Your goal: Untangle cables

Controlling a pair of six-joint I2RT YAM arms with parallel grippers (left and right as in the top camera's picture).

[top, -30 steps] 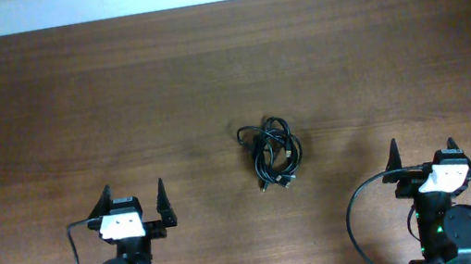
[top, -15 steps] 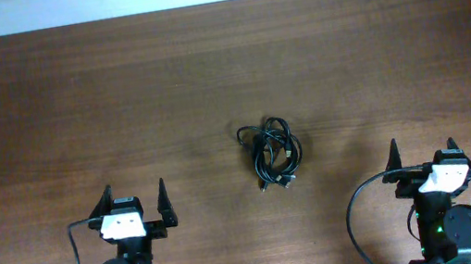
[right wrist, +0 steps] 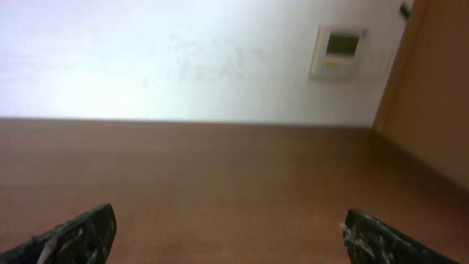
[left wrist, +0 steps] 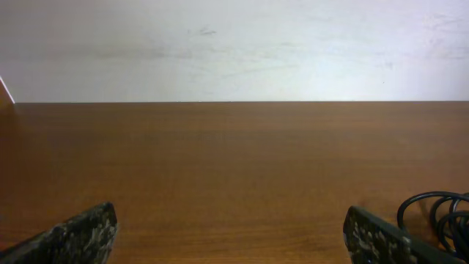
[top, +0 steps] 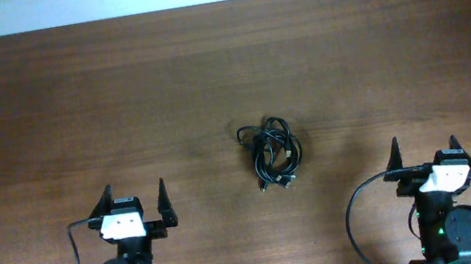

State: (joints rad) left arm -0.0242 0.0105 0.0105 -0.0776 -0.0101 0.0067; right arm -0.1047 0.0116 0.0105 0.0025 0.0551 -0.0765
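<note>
1. Although I hold this moment against the second before it, almost nothing differs: the cables [top: 272, 156] lie on the desk [top: 117, 93] as the same tight black knot of loops, coils and small plug ends where they were.
2. My left gripper [top: 133, 187] sits back from the bundle and to its left, jaws spread wide and holding nothing. It has not shifted.
3. My right gripper [top: 422, 141] sits back from the bundle and to its right, jaws likewise spread and empty. Its wrist seems to have edged a hair further from the bundle, and its own camera view is soft. That may hint at a first stir, but I cannot be sure.
4. Both grippers stand well apart from the bundle.
5. Seen from my left wrist, only the bundle's nearest loops peep in at the edge. My right wrist view does not show the bundle at all.
6. So I judge the untangling not yet begun: no loop is lifted, no plug drawn free.
7. What comes next, I think, is a reach forward and inward to the bundle, with one arm pinching an outer loop and the other seeking a plug end. Such thin, limp cords may drag along as one knot rather than part.
</note>
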